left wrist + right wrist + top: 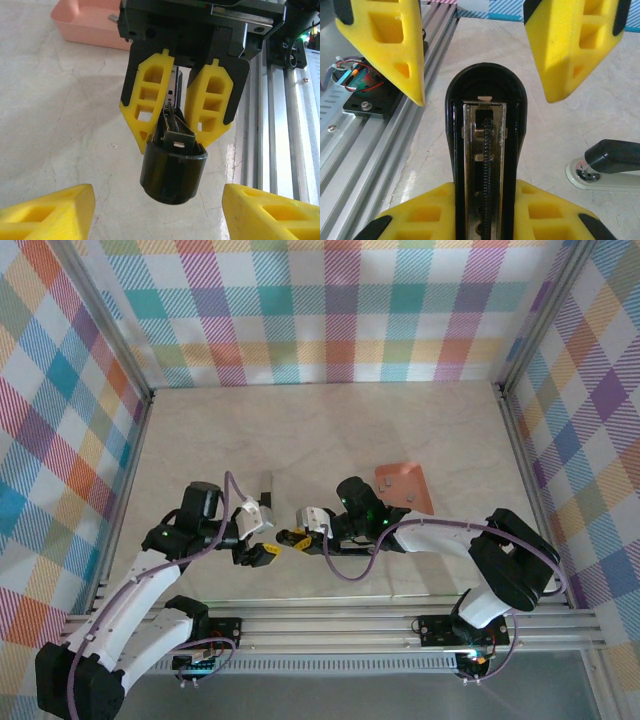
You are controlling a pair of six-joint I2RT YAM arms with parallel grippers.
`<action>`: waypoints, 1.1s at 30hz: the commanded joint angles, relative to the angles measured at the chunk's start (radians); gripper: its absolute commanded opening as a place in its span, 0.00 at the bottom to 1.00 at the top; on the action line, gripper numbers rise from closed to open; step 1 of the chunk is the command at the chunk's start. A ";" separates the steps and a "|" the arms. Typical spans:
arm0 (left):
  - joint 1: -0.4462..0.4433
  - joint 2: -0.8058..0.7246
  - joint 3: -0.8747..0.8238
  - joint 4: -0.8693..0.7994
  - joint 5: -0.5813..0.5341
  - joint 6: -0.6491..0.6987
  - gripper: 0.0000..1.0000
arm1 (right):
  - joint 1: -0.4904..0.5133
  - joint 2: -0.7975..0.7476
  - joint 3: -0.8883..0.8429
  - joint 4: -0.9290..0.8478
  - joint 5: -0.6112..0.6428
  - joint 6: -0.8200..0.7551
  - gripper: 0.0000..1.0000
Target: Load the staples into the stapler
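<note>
Stapler (485, 75), magazine open, is clamped in the right gripper (485, 192), its long axis pointing straight at the nearby left gripper (157, 202), whose fingers stand apart and empty.

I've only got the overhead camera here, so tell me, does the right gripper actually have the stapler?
Observer: Yes. The right gripper is shut on the black stapler, a finger on each side.
Operator: Is its magazine open?
Observer: Yes, the right wrist view shows the metal channel exposed, with the spring lying in it.
Operator: And the left gripper?
Observer: The left gripper is open, fingers wide apart and gripping nothing, pointed at the stapler's nose.
</note>
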 commanded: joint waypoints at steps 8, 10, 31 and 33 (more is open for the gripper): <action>-0.065 0.046 0.054 -0.025 0.002 0.092 0.64 | 0.010 -0.041 0.015 0.024 -0.077 0.001 0.17; -0.067 0.064 0.061 -0.031 0.013 0.101 0.61 | 0.010 -0.042 0.015 0.028 -0.077 0.006 0.18; -0.077 0.129 0.091 -0.054 0.079 0.118 0.30 | 0.018 -0.019 0.043 0.036 -0.065 0.040 0.20; -0.077 0.130 0.113 -0.106 0.055 0.147 0.20 | 0.018 -0.026 0.034 0.039 -0.041 0.076 0.24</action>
